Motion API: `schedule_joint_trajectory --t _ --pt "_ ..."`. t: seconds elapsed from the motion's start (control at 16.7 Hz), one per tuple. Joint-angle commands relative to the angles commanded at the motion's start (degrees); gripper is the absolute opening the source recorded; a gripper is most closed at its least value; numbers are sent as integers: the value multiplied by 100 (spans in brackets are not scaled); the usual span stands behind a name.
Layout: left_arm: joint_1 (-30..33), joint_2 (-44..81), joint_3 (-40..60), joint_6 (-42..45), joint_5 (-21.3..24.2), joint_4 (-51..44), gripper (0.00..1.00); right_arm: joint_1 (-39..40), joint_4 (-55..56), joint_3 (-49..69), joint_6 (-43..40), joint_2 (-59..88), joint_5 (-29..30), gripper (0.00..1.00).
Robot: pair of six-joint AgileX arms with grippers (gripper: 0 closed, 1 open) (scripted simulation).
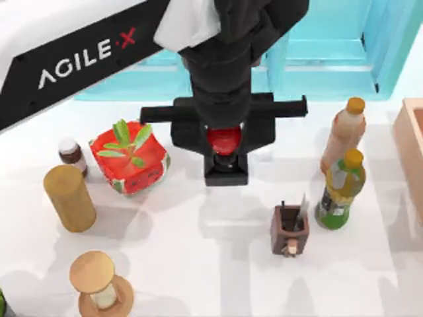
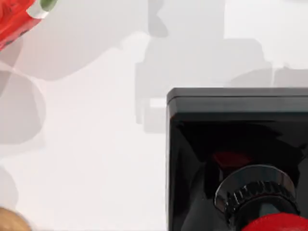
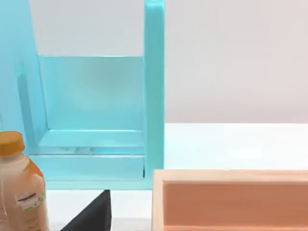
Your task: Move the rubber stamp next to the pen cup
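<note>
- Hovering directly over the rubber stamp (image 1: pixel 225 153), the left gripper (image 1: pixel 225 132) sits at the table's middle, toward the far side; its fingers grip the red knob.
- The stamp stands upright, long axis vertical, knob pointing up, black square base held just above the white table (image 1: pixel 198 264), edges roughly square to the table's sides.
- The pen cup (image 1: pixel 289 228) stands nearer and to the right, apart from the stamp, just left of the green bottle (image 1: pixel 341 191).
- Judged from this, the grasp is made and the stamp lifted; carrying right and nearer, and setting down beside the cup remain.
- The right arm is parked off to the far right, its wrist camera facing a teal shelf (image 3: pixel 96 120).
</note>
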State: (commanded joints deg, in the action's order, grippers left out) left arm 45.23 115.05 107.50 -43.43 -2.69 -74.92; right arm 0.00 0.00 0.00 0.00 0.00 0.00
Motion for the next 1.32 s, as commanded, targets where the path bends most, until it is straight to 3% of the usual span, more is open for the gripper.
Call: schedule_joint_trajectory --t 0.18,1.02,1.32 --pt "397 346 -148 -415 255 -168 0 0 0 0 0 0 0 100" --pt "413 396 -497 -434 287 143 0 0 0 0 0 0 0 100" --pt "413 396 -497 -434 287 143 38 0 0 0 0 0 0 100"
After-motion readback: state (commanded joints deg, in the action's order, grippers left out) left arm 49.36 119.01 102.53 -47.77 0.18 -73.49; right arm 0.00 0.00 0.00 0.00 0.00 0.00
